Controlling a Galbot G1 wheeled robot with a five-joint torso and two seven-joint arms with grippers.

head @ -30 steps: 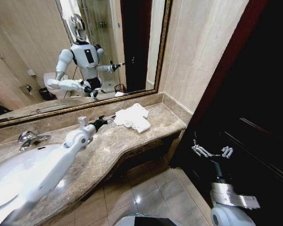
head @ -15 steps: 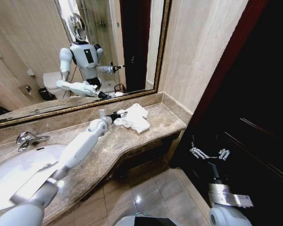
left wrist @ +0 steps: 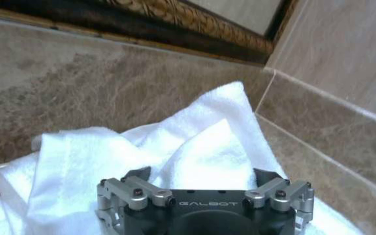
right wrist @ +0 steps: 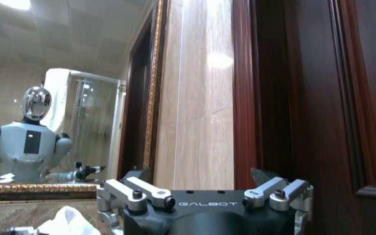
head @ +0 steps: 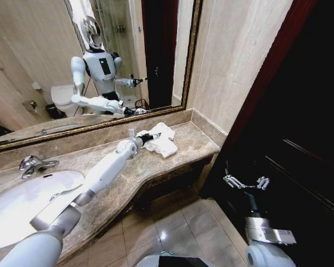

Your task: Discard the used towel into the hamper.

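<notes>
On the marble counter, left gripper (head: 147, 137) has reached the crumpled white towel (head: 162, 140), fingers apart, probably not yet gripping; right gripper (head: 246, 181) hangs open.

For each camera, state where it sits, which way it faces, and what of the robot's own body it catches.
Head view: high on the robot, facing down at the countertop; left arm stretched to the white towel, right pincer idle by the dark door.
Left wrist view: behind the left pincer, facing the towel and mirror frame.
Right wrist view: behind the right pincer, facing the mirror and wall.
Shared: the towel appears in head and left wrist views.
</notes>
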